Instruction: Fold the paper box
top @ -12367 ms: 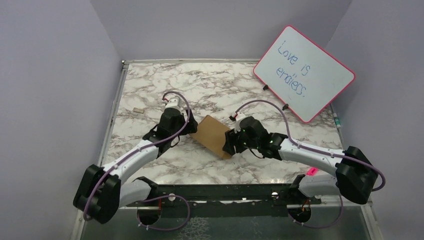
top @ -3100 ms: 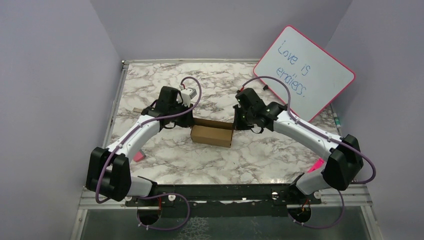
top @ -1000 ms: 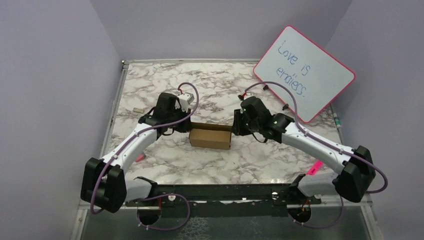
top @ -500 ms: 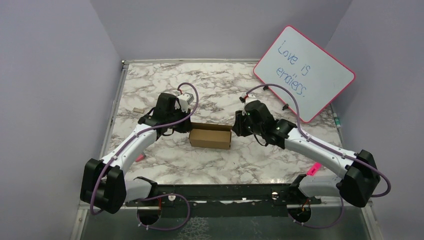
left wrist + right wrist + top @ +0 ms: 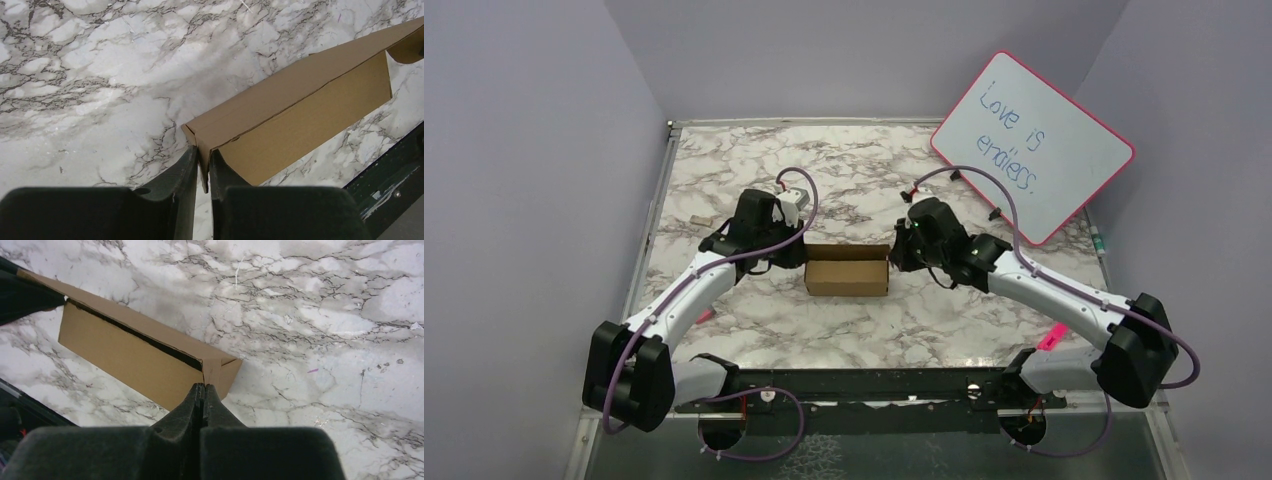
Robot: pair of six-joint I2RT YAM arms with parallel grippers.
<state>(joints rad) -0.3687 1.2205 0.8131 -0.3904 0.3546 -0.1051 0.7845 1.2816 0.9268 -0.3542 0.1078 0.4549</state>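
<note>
Near the middle of the marble table (image 5: 754, 170): the paper box (image 5: 847, 277), plain brown cardboard, stood up into a small oblong shape, long side running left to right, resting on the tabletop between the two arms. Along its top edge in the right wrist view, a dark slit. So, by the look of it, a seam not yet fully shut.

At the box's left end, the left gripper (image 5: 803, 262), clamped on a thin cardboard edge at the end corner, one finger on either side of the sheet. Probably held this way as an anchor, to stop so light a box from sliding or springing flat while the far end is worked.

At the right end, the right gripper (image 5: 892, 262), jaws pressed together with nothing between them, tips at the box's end corner. Touching or a hair short, impossible to say. Closed like that, likely meant as a blunt pusher for tucking an end flap in, not for grasping.

Judged well along: body formed, ends and seam left to close.

Further out, a tiny tan scrap (image 5: 696, 220) near the table's left edge, and a pink-framed whiteboard (image 5: 1032, 148) propped at the back right, well apart from the work.
</note>
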